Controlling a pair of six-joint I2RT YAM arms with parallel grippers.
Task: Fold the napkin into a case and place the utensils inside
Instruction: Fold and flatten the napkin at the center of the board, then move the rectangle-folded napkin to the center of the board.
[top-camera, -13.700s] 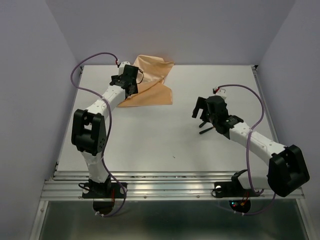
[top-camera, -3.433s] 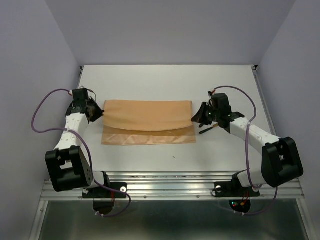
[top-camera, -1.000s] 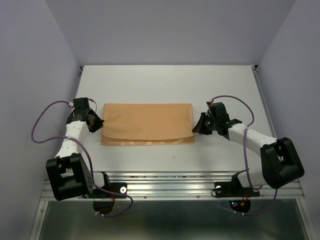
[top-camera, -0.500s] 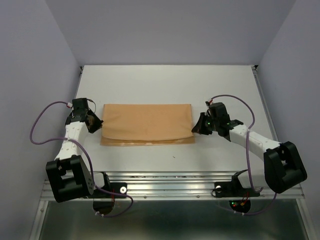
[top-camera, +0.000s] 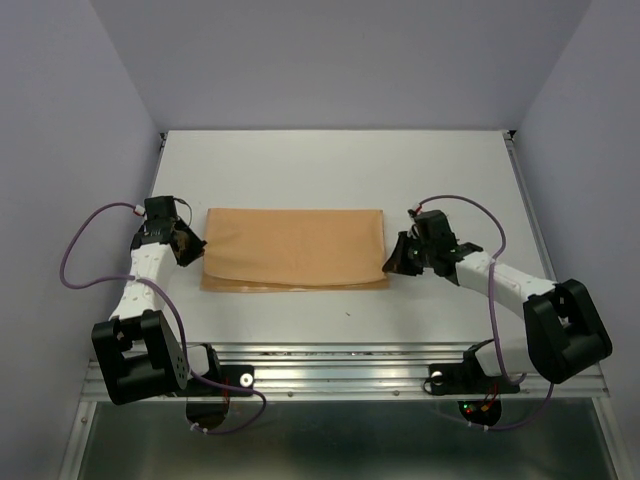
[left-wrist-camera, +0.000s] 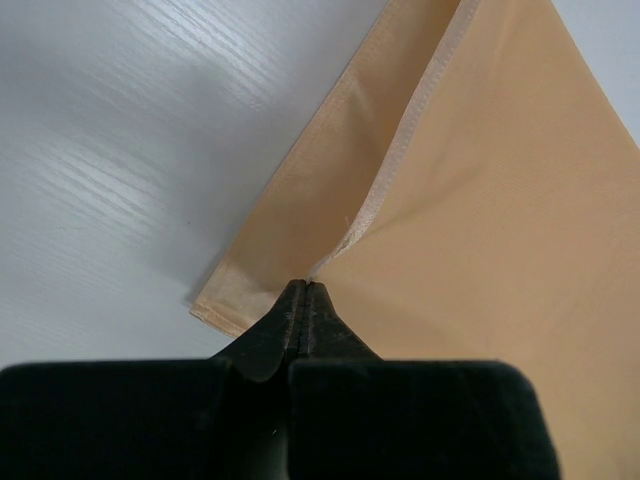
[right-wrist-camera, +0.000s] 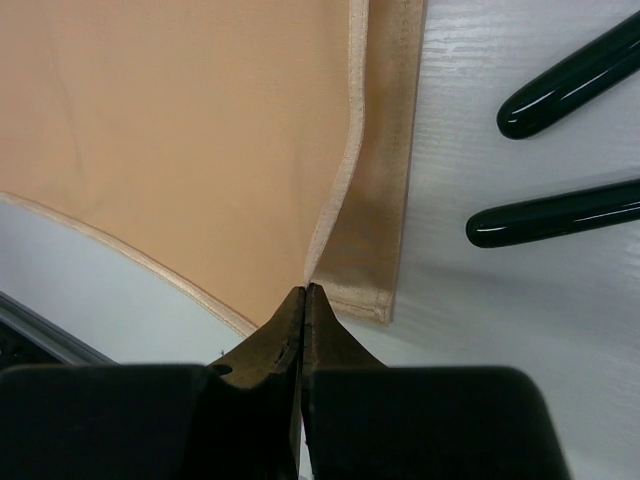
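Jaws of the left gripper (left-wrist-camera: 304, 290) and right gripper (right-wrist-camera: 304, 292) are clamped tight, each on an upper-layer corner of the thin peach-orange cloth napkin (top-camera: 295, 240) spread between them. Uneven release could skew the fold; slim dark-handled utensils (right-wrist-camera: 556, 216) just beside the right jaws risk a knock.

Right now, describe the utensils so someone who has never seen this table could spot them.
Find the white table and the peach-orange napkin lying flat across its middle. Just past the napkin's right edge, beside the right gripper, lie the utensils: two slim, glossy black handles show, the only dark rods resting on the tabletop.
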